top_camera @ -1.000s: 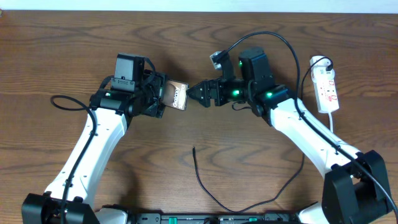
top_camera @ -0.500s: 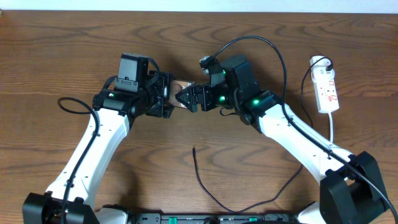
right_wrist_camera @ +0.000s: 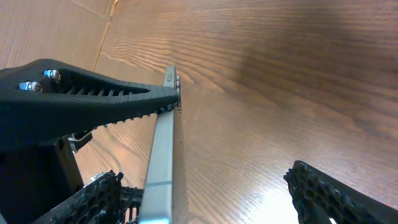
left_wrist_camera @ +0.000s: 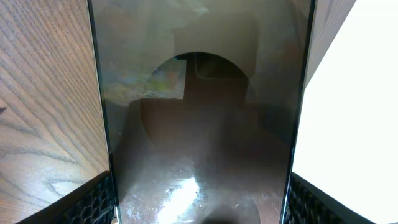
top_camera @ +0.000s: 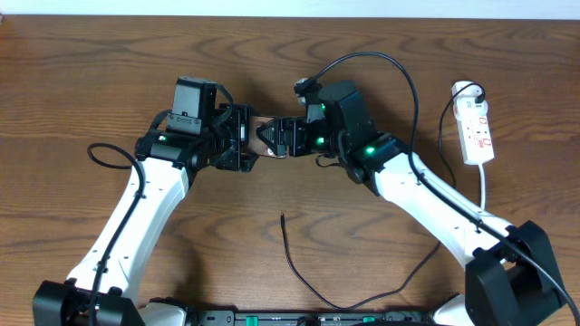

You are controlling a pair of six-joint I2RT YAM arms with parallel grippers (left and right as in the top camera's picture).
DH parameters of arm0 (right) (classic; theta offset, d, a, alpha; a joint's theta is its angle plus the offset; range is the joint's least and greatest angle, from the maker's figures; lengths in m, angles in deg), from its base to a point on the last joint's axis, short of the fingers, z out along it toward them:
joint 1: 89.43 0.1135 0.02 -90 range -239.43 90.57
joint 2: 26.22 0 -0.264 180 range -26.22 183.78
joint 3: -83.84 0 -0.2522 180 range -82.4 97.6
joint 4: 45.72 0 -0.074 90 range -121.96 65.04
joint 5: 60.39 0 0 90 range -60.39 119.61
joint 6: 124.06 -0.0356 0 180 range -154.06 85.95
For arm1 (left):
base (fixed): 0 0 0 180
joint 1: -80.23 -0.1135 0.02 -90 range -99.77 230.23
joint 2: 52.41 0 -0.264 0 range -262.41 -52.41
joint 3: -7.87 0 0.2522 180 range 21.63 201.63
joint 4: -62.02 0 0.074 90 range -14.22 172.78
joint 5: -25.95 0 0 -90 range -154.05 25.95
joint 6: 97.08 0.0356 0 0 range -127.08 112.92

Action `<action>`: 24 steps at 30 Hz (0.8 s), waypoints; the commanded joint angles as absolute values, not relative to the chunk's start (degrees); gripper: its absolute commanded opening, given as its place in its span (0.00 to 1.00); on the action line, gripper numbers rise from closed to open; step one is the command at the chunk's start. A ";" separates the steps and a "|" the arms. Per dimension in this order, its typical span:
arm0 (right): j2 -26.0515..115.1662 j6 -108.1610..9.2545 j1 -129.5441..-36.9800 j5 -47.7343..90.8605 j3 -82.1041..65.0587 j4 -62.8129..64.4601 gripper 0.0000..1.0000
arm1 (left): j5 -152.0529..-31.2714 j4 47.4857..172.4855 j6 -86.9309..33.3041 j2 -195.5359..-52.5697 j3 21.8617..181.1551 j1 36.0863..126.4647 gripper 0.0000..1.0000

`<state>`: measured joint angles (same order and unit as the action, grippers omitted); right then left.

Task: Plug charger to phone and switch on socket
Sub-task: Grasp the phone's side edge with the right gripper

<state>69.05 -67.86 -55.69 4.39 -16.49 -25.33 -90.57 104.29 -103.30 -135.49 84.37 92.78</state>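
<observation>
My left pincer (top_camera: 243, 138) grips the phone (left_wrist_camera: 199, 124); my right pincer (top_camera: 276, 139) stands open at its far end.
My left fingers clamp the phone's side edges, and its glossy face fills that wrist's view. One right finger (right_wrist_camera: 93, 106) touches the phone's end corner, while the other hangs apart over the table (top_camera: 91, 72). The charger (top_camera: 284, 222) lies unheld, nearer me than the phone. The socket (top_camera: 477, 131) lies well right of the phone, with my right arm (top_camera: 426, 195) between them.

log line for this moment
left end effector: shut on glossy dark flat phone | right end effector: open at phone edge | thin black charger cable: plugged into socket, other end free
</observation>
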 commanded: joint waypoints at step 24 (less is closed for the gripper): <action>69.55 -68.73 -52.19 5.77 -15.59 -25.33 0.42 | -91.47 103.55 -103.87 -134.64 85.33 94.84 0.08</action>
<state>69.05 -68.60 -53.15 5.44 -16.49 -25.35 -90.72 104.12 -103.30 -135.49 84.37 94.60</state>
